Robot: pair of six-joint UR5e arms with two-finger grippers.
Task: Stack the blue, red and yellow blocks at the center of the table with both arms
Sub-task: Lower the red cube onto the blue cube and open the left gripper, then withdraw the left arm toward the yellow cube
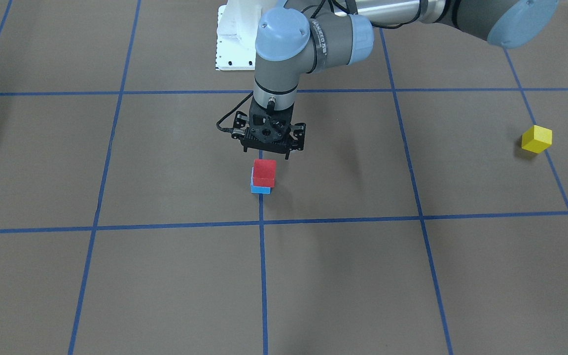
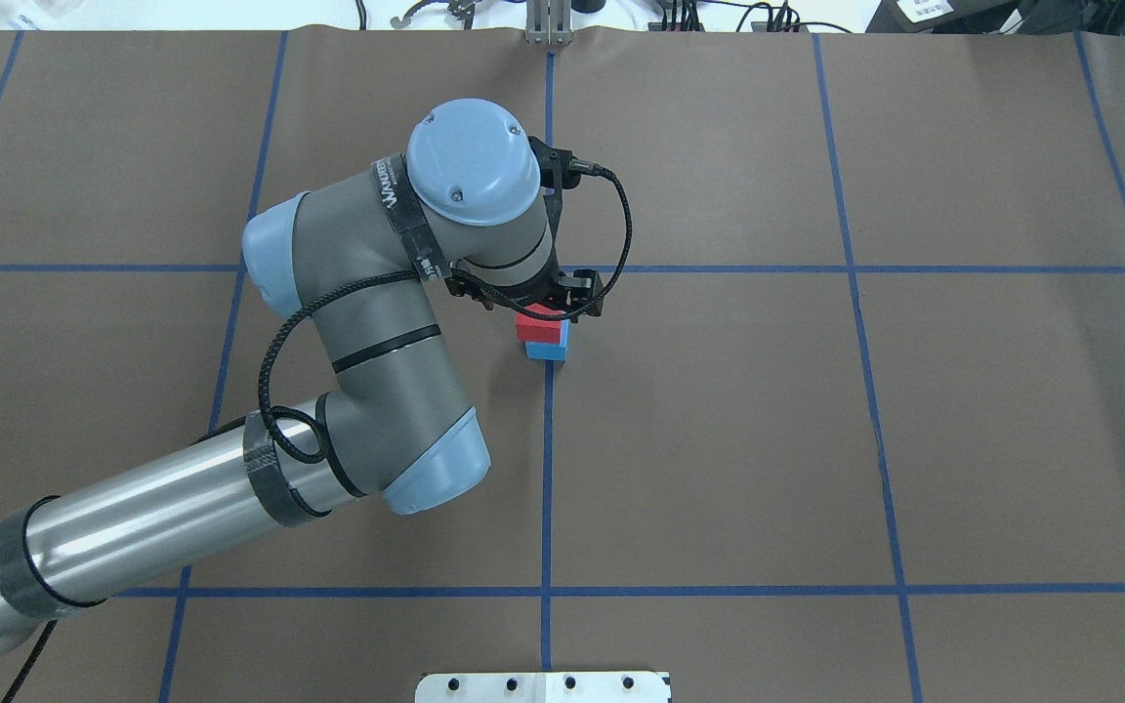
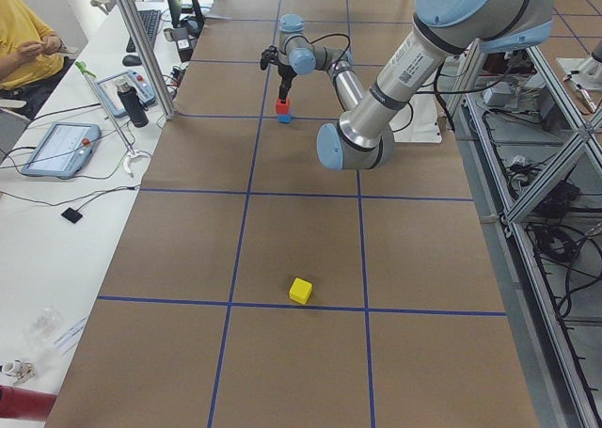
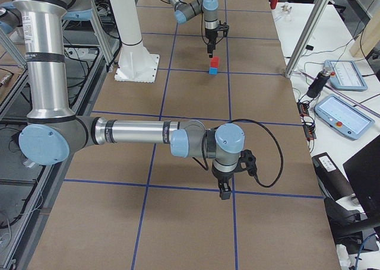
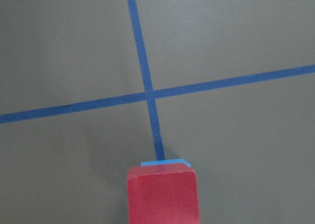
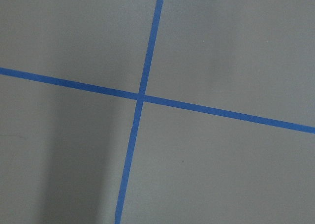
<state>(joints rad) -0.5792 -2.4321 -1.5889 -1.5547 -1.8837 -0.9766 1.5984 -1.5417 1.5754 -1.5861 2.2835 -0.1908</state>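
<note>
The released left hand (image 1: 274,156) is hovering just above the red block (image 1: 265,172) stacked on the blue block (image 1: 260,189) in the middle of the worktop (image 1: 116,276), so the yellow block (image 1: 536,139) near its left edge is probably awaiting pickup.

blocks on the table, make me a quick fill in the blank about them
The red block sits on top of the ___ one. The lone block, far from the other two, is ___. The gripper right above the red block belongs to the robot's ___ arm.
Missing words: blue, yellow, left.
</note>
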